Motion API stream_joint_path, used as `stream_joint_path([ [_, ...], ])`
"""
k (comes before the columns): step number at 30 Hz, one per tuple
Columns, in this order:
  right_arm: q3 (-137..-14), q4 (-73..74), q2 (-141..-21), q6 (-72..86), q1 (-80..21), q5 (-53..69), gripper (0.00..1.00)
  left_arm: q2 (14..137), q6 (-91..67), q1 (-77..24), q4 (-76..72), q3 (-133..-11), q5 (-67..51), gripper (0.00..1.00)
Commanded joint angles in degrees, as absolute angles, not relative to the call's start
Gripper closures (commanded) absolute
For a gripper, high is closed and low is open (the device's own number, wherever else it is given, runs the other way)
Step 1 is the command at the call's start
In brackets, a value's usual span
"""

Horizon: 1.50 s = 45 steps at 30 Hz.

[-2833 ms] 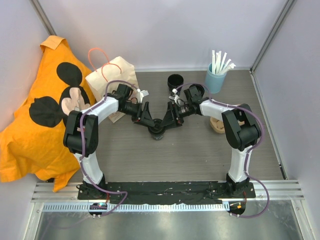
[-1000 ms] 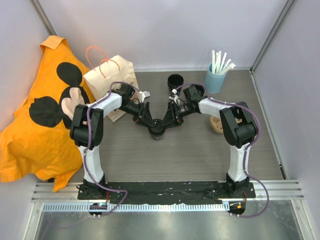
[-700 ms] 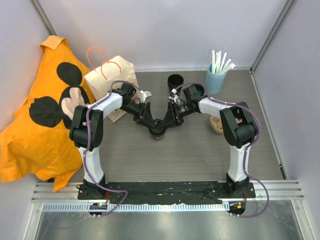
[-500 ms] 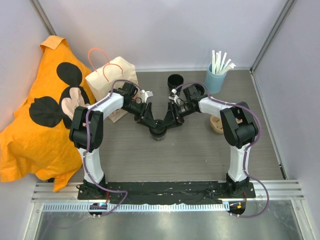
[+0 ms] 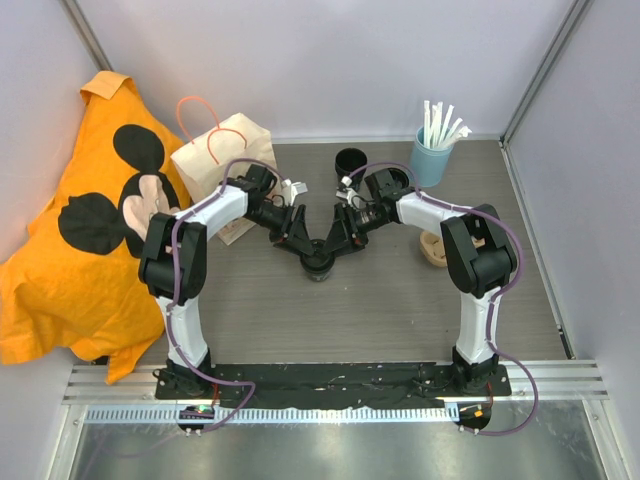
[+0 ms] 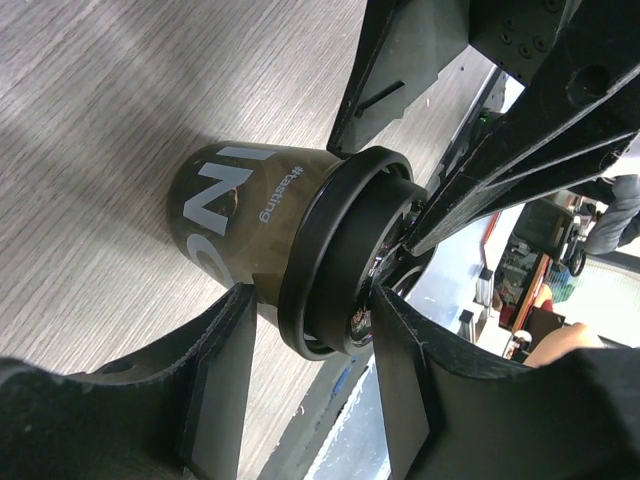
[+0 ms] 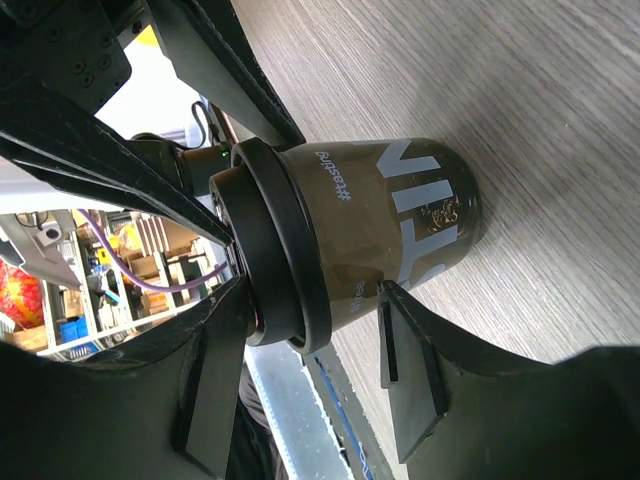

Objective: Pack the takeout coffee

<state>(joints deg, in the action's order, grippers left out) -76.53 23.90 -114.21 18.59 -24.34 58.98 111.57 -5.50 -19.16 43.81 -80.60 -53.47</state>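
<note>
The takeout coffee (image 5: 317,263) is a dark cup with white lettering and a black lid, standing mid-table. Both arms meet over it. My left gripper (image 5: 304,250) straddles it from the left and my right gripper (image 5: 331,248) from the right. In the left wrist view the cup (image 6: 245,210) lies between the fingers of the left gripper (image 6: 315,300), one tip by the lid top and one by the wall. The right wrist view shows the cup (image 7: 385,210) the same way inside the right gripper (image 7: 312,292). Both stand open, close to the cup.
A tan paper bag (image 5: 226,150) with red handles stands back left against an orange cloth (image 5: 70,240). Two open black cups (image 5: 350,160) (image 5: 393,182) sit behind the arms. A light blue cup of straws (image 5: 432,150) and a tan pulp tray (image 5: 437,250) are on the right.
Both grippers have closed a little around the cup. The arms and the cup have hardly shifted; the paper bag's handles moved slightly.
</note>
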Motion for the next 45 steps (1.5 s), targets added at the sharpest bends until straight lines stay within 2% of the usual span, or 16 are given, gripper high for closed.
stream_joint_path([
  [1,-78.66,23.03,-111.97,16.44,-25.58,56.16,0.42,110.22,-3.16,-21.36,40.96,-81.47,-53.0,0.48],
  [14,-79.19,23.82,-111.36,15.21,-25.4,57.3,0.4,108.63,-3.16,-21.18,40.43,-81.74,-56.51,0.46],
  [23,-81.3,24.61,-112.24,14.33,-25.31,58.71,0.4,108.28,-2.81,-20.66,41.13,-80.69,-56.51,0.41],
  [26,-81.74,24.87,-112.59,14.24,-25.31,58.8,0.38,108.54,-2.81,-20.39,41.13,-80.68,-56.69,0.39],
  [27,-81.74,24.87,-112.59,14.24,-25.31,58.8,0.36,108.54,-2.81,-20.22,41.05,-80.77,-57.04,0.36],
  [33,-81.83,25.58,-112.59,13.54,-25.22,58.89,0.3,109.42,-2.81,-19.69,41.22,-81.21,-57.22,0.35],
  [45,-82.0,27.24,-111.62,12.57,-24.08,59.41,0.29,109.25,-3.43,-18.55,40.61,-81.3,-57.74,0.34],
])
